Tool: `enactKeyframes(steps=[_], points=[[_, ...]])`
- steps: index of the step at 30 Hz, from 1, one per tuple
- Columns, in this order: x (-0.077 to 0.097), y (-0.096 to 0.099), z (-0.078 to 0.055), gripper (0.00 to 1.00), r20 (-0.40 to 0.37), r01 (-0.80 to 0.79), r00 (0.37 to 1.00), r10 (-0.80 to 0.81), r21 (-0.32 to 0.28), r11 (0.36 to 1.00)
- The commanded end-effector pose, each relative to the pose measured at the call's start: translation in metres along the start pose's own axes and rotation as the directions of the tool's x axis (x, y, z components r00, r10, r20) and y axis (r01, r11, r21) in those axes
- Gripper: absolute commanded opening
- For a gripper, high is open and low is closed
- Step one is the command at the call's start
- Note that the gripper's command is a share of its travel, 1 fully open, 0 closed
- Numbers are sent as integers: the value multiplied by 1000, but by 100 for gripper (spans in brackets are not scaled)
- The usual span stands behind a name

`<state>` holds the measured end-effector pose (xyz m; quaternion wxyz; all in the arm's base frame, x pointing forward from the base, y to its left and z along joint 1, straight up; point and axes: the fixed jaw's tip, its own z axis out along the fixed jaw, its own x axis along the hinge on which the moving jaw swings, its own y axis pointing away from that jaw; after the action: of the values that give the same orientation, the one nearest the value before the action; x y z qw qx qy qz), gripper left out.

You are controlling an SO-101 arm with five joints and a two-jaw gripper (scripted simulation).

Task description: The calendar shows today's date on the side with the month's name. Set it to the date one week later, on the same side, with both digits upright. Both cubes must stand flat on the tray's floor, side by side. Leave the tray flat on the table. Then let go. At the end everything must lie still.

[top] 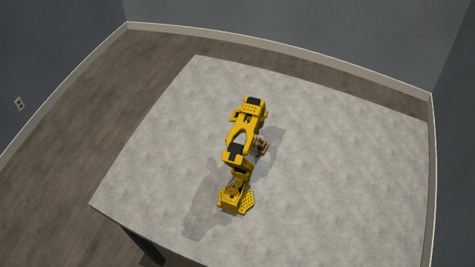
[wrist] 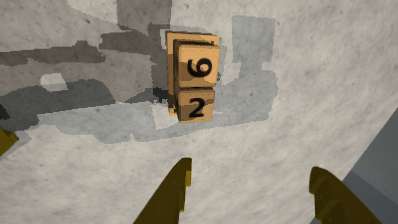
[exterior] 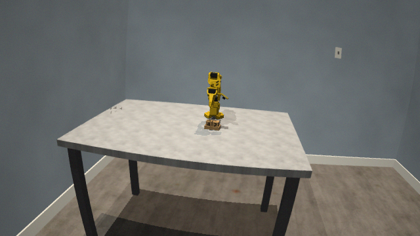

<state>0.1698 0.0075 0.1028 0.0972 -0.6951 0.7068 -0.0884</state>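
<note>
Wrist view: gripper partly open, nothing held; possible mishap from an off-centre descent: close-set cubes knocked askew, tray dragged.

Top: looking steeply down from high up, taking in most of the bench. Exterior: facing the front of the arm from farther out, slightly above bench level. Wrist: looking down from close by, past 2 fingertips. Shared by top and exterior: arm and bench; by all 3: the cubes.
</note>
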Motion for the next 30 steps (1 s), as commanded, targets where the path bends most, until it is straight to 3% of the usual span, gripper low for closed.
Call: enactKeyframes(steps=[1,6,10,30], points=[[1,-1,6,35,-5,-21,1000,21,-46,999],[2,7,22,35,-14,-22,1000,20,-172,985],[2,11,28,35,-17,-23,1000,20,-222,975],[2,12,29,35,-18,-23,1000,19,-231,973]])
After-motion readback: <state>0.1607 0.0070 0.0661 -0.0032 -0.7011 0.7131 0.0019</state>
